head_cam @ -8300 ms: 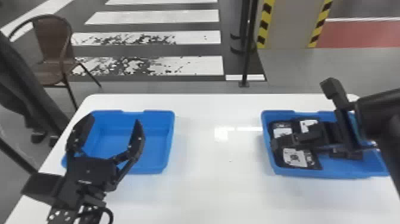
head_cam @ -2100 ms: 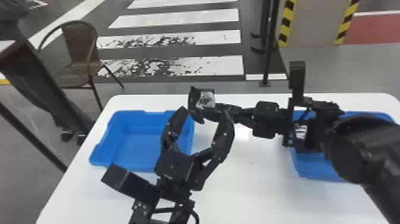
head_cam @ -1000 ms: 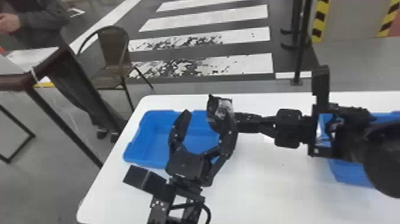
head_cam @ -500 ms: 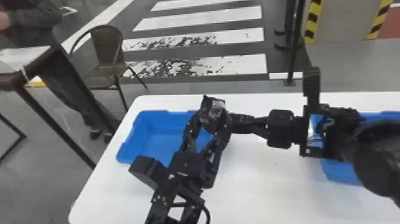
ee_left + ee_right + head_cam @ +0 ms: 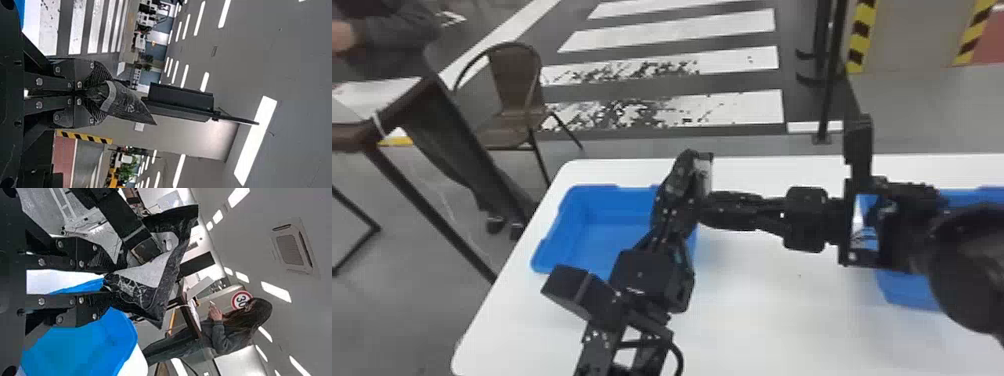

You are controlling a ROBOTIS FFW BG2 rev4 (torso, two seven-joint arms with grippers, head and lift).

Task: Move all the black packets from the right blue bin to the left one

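Item, left blue bin: on white counter, partly behind my left gripper. Item, that gripper: raised over bin's right side, fingers closed on black packet, which juts past their tips. Item, packet: above counter, between my two grippers; pale patch on one face, small light markings on dark part. Item, my right gripper: level, meeting left one; fingers narrowly parted, packet's end pinched between tips. Item, right blue bin: on counter, partly behind my right arm.
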